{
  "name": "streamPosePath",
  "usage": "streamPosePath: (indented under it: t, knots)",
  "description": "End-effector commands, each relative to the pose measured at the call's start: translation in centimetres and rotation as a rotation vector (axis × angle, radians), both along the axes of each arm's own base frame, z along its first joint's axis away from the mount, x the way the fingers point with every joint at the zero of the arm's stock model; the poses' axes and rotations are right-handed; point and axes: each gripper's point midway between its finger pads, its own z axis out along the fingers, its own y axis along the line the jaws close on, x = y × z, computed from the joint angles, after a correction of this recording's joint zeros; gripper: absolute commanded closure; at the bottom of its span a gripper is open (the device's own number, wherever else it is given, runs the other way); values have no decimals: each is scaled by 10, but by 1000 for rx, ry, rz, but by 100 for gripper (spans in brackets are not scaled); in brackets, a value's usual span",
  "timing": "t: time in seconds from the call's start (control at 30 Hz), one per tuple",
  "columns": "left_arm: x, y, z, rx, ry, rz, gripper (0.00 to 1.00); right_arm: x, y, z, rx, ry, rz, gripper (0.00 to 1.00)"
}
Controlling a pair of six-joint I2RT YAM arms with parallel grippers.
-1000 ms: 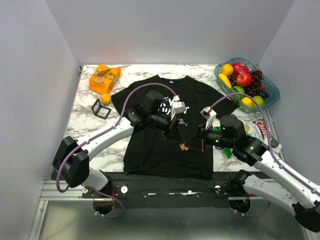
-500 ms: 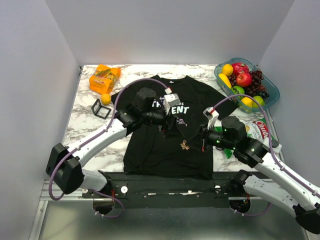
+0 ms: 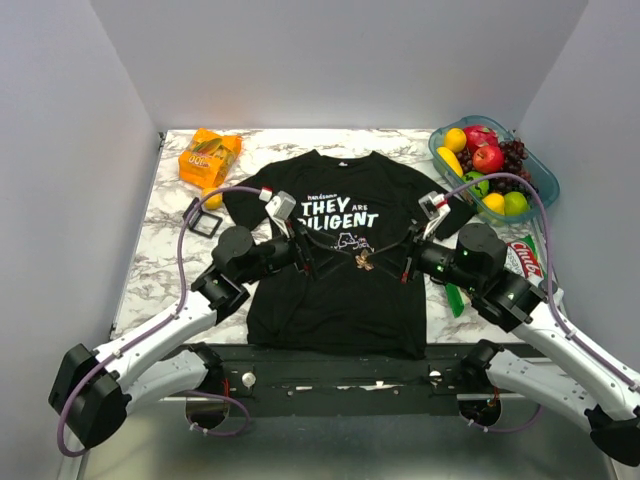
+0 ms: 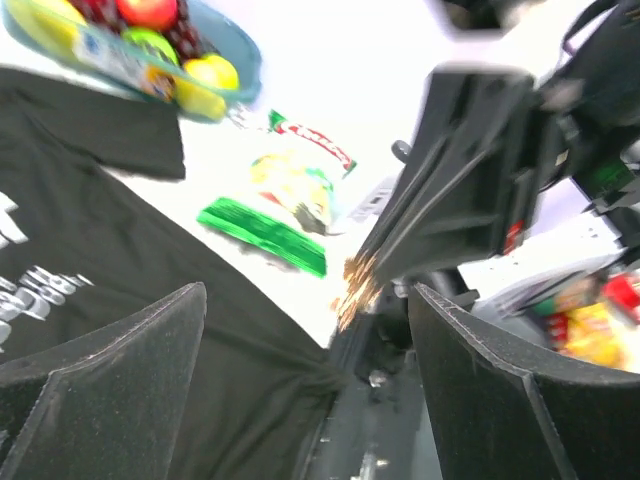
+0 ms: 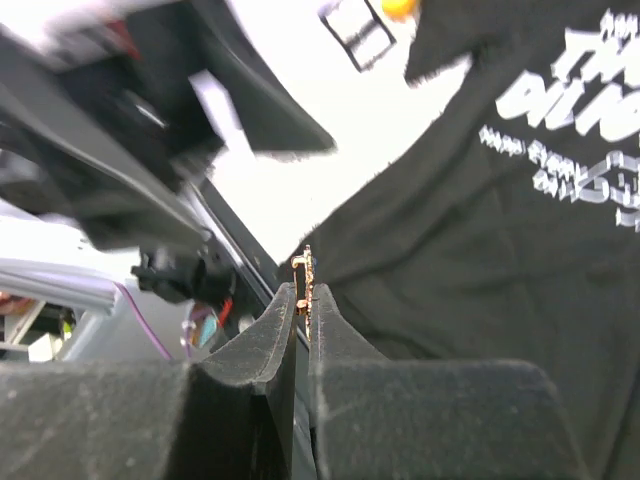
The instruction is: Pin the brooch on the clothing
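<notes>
Right wrist view — right gripper (image 5: pixel 303 302) seemingly pinches brooch (image 5: pixel 306 268); overhead cannot tell.

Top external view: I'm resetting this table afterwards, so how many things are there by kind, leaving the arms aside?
T-shirt: 1
Brooch: 1
Snack packets: 3 (orange packet, red-and-white packet, green packet)
Fruit basket: 1
Wire cube: 1
Small orange ball: 1
Total: 8

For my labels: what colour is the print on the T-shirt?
The print is white on the black T-shirt; clearest in the top view.
</notes>
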Motion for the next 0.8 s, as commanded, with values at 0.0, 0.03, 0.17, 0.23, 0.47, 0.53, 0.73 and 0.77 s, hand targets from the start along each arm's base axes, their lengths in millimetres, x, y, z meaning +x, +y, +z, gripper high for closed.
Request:
streamPosePath:
  t: [0.0, 0.03, 0.17, 0.23, 0.47, 0.53, 0.73, 0.77]
  knots:
    - [-25, -6, 44, -221, -43, -115, 10, 7, 8, 47, 85, -118, 12, 99]
    - [-28, -7, 45, -228, -54, -133, 10, 6, 10, 51, 97, -124, 25, 99]
    - [-36, -8, 45, -262, -49, -170, 14, 5, 14, 60, 128, -140, 45, 99]
    - [-37, -9, 46, -275, -40, -181, 24, 6, 14, 63, 135, -145, 42, 99]
    - [-42, -18, 37, -269, -11, -229, 37, 5, 14, 68, 153, -148, 41, 99]
    - [-42, -21, 34, -262, 1, -234, 36, 4, 13, 70, 158, -152, 39, 99]
    - [-42, -27, 27, -244, 19, -246, 32, 2, 12, 72, 170, -154, 38, 99]
    - [-42, -27, 28, -246, 17, -246, 30, 2, 12, 72, 169, -156, 38, 99]
